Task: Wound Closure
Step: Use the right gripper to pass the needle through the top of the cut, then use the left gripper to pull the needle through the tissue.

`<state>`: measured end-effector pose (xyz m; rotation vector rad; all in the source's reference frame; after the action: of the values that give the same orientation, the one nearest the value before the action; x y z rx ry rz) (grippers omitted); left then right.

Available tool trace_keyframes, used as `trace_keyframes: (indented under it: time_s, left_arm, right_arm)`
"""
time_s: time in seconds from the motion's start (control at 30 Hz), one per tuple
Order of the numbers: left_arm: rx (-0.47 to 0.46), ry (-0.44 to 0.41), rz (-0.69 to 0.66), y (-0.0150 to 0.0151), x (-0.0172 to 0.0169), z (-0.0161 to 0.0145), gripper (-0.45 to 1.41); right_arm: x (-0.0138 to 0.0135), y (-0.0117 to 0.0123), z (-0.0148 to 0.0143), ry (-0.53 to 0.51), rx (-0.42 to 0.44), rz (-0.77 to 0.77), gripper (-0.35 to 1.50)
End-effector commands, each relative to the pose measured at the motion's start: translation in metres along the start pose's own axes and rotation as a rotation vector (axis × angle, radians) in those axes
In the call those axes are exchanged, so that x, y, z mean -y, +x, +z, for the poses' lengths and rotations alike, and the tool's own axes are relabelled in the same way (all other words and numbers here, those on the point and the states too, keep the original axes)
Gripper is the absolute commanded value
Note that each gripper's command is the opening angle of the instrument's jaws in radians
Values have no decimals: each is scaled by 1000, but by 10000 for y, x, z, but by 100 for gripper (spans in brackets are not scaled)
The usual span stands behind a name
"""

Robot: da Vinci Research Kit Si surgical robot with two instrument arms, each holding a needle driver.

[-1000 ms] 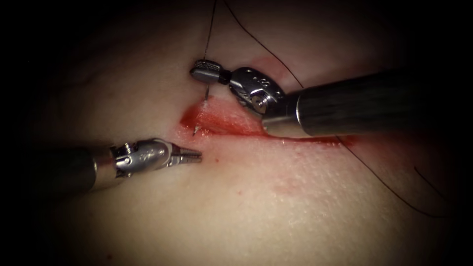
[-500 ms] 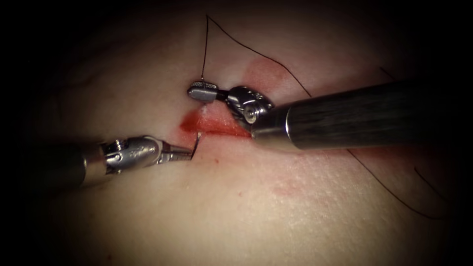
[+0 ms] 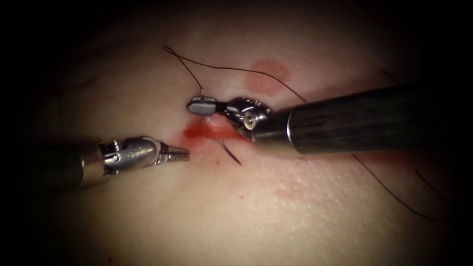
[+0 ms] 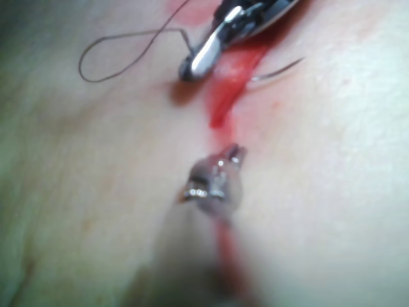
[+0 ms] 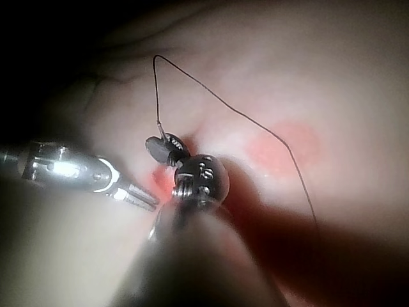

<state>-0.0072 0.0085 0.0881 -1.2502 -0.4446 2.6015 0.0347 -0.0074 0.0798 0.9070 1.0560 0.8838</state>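
Endoscope view: right arm's tool (image 3: 202, 106) lying across the far edge of the cut (image 3: 217, 132), jaws clamped on the tail end of the curved needle (image 3: 231, 153) just where the thread (image 3: 231, 68) joins it. Gripped that far back, probably, so that as much of the curve as possible can pass through the tissue (image 3: 256, 212). Most of the needle's body buried under the cut, with only a dark sliver of the pointed end out on the near edge, toward the cut's left end. Seen in the left wrist view as a thin bright arc rising from the cut's edge.

Left arm's tool (image 3: 183, 154) resting low by the cut's left tip, jaws together and holding nothing. Close to the emerged point but apart from it, placed as if ready to receive it.

Thread looping slack above the right tool and trailing off to the right under the shaft, with no tension on the needle. Red fluid (image 3: 193, 132) pooled along the cut's left end
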Motion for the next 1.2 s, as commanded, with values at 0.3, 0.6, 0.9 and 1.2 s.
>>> trace_keyframes:
  time_s: [0.3, 0.6, 0.9, 1.2]
  left_arm:
    - [0, -2, -1, -2, 0, 10, -35]
    - [0, -3, -2, -1, 0, 9, -35]
    - [0, -5, 11, -2, -2, 6, -35]
    - [-3, -36, 97, 2, -19, -8, -35]
  right_arm:
    - [-18, -3, -7, -67, 23, -37, -35]
    - [-27, 17, 3, -157, -86, -102, 136]
    - [-43, 42, -44, -217, -152, -141, 148]
    - [-44, 54, -94, -268, -180, -208, 148]
